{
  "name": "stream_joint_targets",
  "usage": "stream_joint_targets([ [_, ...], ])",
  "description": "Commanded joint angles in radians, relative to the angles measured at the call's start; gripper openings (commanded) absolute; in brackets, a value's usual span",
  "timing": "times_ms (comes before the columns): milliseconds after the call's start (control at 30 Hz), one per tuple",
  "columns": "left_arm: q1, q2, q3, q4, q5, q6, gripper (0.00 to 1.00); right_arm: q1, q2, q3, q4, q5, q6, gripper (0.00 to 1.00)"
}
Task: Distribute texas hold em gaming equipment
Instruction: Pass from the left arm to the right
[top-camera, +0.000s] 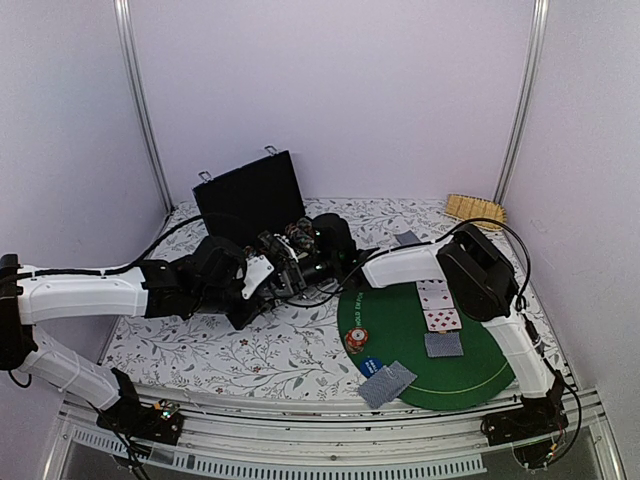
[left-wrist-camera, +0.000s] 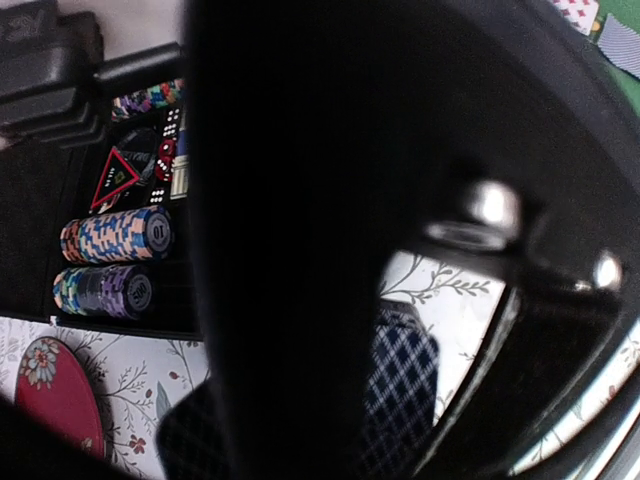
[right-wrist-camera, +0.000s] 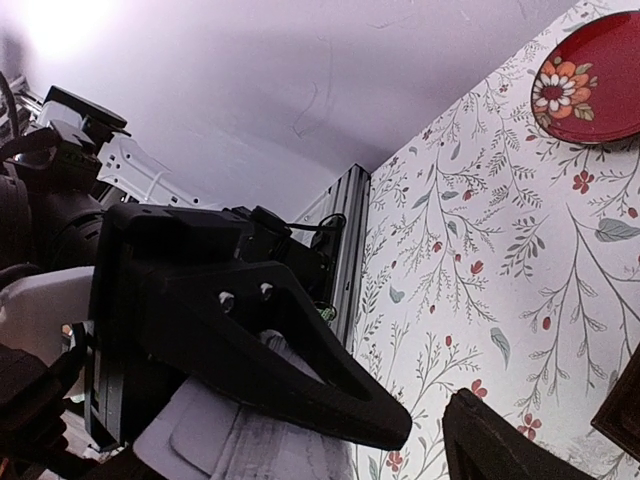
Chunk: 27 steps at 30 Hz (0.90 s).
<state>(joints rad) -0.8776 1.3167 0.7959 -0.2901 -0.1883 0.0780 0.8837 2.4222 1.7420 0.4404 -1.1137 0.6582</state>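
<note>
Top external view is showing both arms reaching to the middle of the table, by the open black case. On the left, the left tool is hanging at the case. Something dark is blocking most of its own camera, but it is partly closed, most likely clenched on something. A blue checked card is peeking out under that dark shape. In the case, two rolls of poker chips are lying on their sides, their long way going left to right in the left wrist view, flat faces pointing right. The right tool is hovering over the table, fingers apart, gripping nothing. Further right, cards and one chip are lying on the green mat, the cards making a row going away from the arms. I am guessing the arms are fetching more pieces from the case, and the next move is needing a careful pinch across a roll.
</note>
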Motion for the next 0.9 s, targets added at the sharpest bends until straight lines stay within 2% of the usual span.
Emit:
stream_joint_targets([
  [0,-0.018,0.01,0.021,0.015,-0.017,0.004,0.34,0.005,0.019,0.02,-0.02,0.023,0.028,0.77],
  [200,-0.019,0.03,0.028,-0.002,-0.042,0.001,0.33,-0.004,-0.053,-0.019,-0.193,0.143,-0.082,0.63],
  [333,-0.02,0.028,0.028,-0.002,-0.04,0.002,0.33,-0.024,-0.135,-0.068,-0.243,0.206,-0.13,0.56],
  [633,-0.02,0.031,0.027,0.001,-0.045,0.002,0.33,-0.038,-0.2,-0.108,-0.331,0.228,-0.203,0.4],
  [733,-0.021,0.029,0.028,0.0,-0.047,0.0,0.33,-0.038,-0.213,-0.106,-0.365,0.223,-0.231,0.4],
  [867,-0.02,0.029,0.027,0.003,-0.04,0.0,0.33,-0.034,-0.225,-0.114,-0.298,0.062,-0.265,0.56],
])
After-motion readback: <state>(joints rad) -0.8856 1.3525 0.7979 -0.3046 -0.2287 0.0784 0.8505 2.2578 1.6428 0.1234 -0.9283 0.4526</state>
